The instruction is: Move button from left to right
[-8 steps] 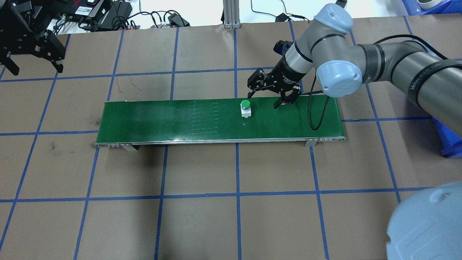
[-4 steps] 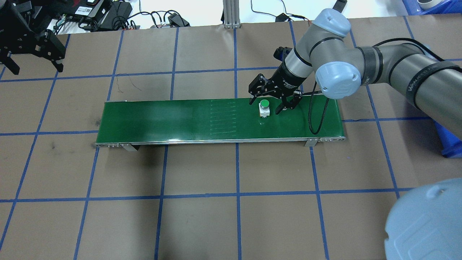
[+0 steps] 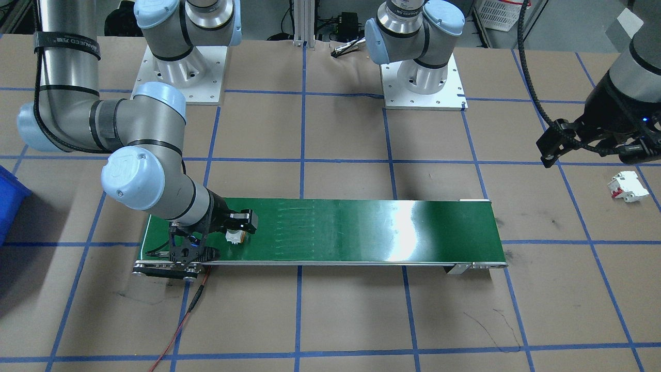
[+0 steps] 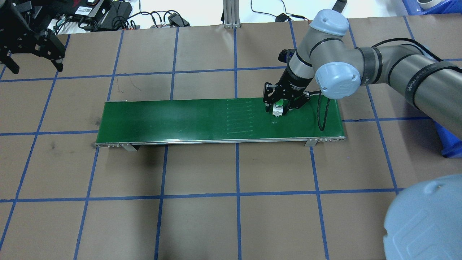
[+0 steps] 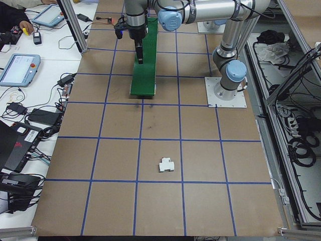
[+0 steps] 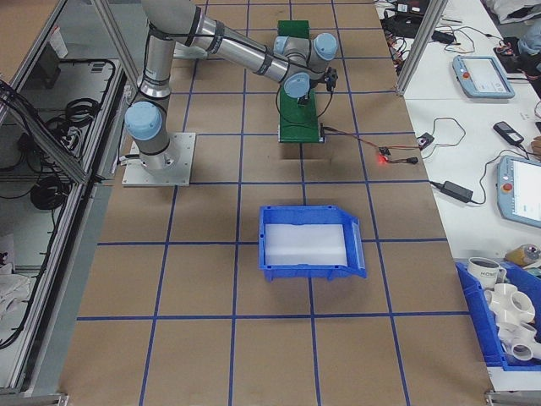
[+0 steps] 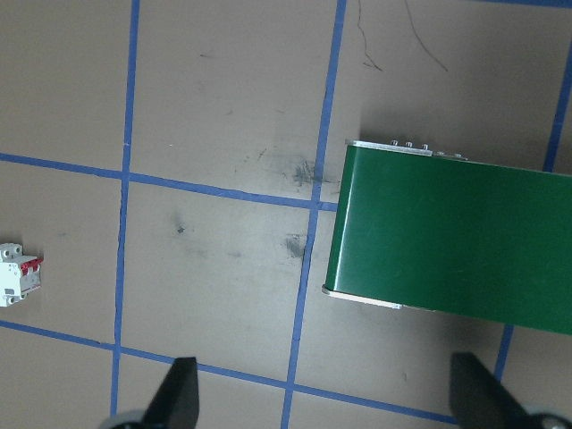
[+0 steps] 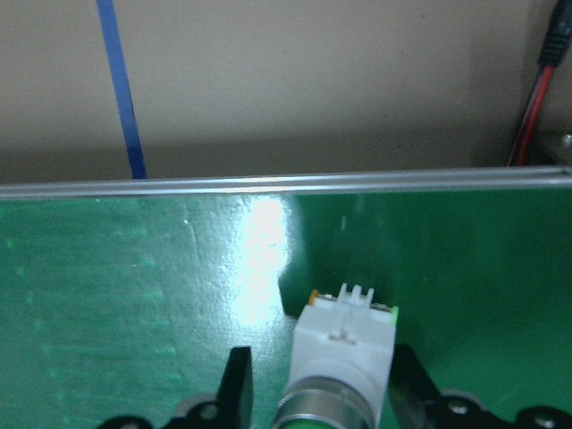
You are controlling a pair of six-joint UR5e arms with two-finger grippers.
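Right of center overhead, the right gripper (image 4: 278,107) has narrow fingers (image 8: 236,384) flanking the button (image 4: 278,108) on the belt (image 4: 180,119); the left gripper (image 7: 322,402) gapes wide.

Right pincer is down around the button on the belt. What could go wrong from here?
1. The right pincer straddles the button, but the wrist view shows gaps beside its white body; lifting before closing could leave it behind.
2. A black cable loops over the green belt beside the pincer and might snag.

1 button (image 4: 278,107), 1 conveyor (image 4: 180,121), 2 arms
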